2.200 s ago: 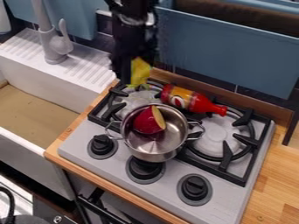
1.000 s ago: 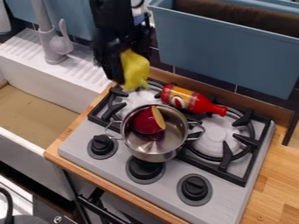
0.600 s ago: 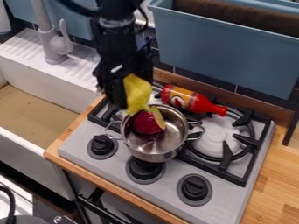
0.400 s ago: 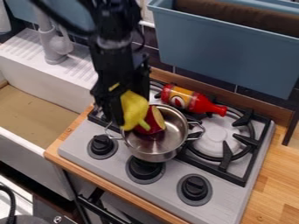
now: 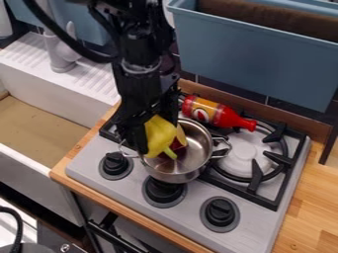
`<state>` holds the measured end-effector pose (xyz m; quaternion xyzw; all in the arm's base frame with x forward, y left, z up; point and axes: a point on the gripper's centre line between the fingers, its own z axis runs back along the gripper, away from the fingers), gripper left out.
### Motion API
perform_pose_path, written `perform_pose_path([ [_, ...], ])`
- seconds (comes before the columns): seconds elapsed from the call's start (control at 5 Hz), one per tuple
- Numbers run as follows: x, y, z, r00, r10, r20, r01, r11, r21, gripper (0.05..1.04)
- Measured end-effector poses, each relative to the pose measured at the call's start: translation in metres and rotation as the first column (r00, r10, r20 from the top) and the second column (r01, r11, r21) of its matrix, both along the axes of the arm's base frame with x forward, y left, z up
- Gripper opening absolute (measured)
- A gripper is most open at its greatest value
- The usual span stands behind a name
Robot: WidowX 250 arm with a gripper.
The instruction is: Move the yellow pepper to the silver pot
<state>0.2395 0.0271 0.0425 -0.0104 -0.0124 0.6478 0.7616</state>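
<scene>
The black gripper [image 5: 155, 129] hangs over the left side of the silver pot [image 5: 187, 167], shut on the yellow pepper [image 5: 159, 134]. The pepper's green stem points down over the pot's inside; whether it touches the pot I cannot tell. Behind the pepper, a red object with a pale cut face [image 5: 180, 139] lies in the pot, largely covered by the pepper. The pot stands on the stove [image 5: 119, 191].
A red bottle with a yellow label [image 5: 212, 112] lies on the burner grate just behind the pot. The faucet [image 5: 61, 52] and white sink [image 5: 41, 99] are at left. Blue bins [image 5: 254, 62] line the back.
The gripper has come forward from behind the stove, carrying the yellow pepper to the pot's left side. The pepper now covers much of the red object. Pot and bottle have stayed put.
</scene>
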Motion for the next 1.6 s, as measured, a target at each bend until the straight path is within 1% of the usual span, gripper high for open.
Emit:
perform_pose_path([
  [0.2,-0.001,0.000,0.002,1.000,0.005,-0.014,-0.006,1.000,-0.022,0.902],
  [0.4,0.000,0.002,0.007,0.999,-0.004,-0.041,0.003,1.000,-0.015,0.999],
  [0.6,0.002,0.004,0.012,0.997,-0.027,-0.066,0.025,0.999,-0.036,0.999],
  [0.8,0.010,0.007,0.019,0.998,-0.015,-0.063,0.012,0.999,-0.045,0.999],
  [1.0,0.017,0.014,0.030,0.999,0.007,-0.054,-0.011,0.998,-0.068,0.999],
  [1.2,0.024,0.026,0.035,0.996,0.085,-0.037,-0.088,0.992,-0.090,0.999],
  [1.4,0.033,0.034,0.033,0.992,0.121,-0.047,-0.123,0.991,-0.059,0.999],
  [1.6,0.051,0.038,0.040,0.998,-0.032,-0.046,0.029,0.998,-0.056,0.999],
])
